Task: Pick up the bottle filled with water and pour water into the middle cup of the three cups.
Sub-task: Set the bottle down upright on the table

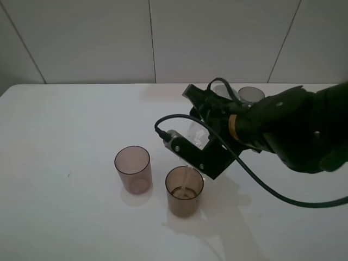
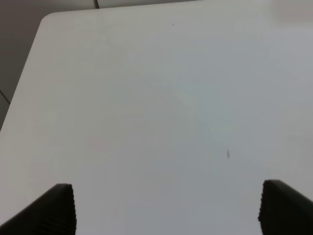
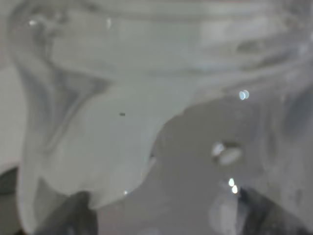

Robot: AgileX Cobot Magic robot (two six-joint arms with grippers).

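While tipped over the middle cup, right gripper around bottle.

**Legible markings: none**

No text, label, brand, number or sign readable in any of the three views.
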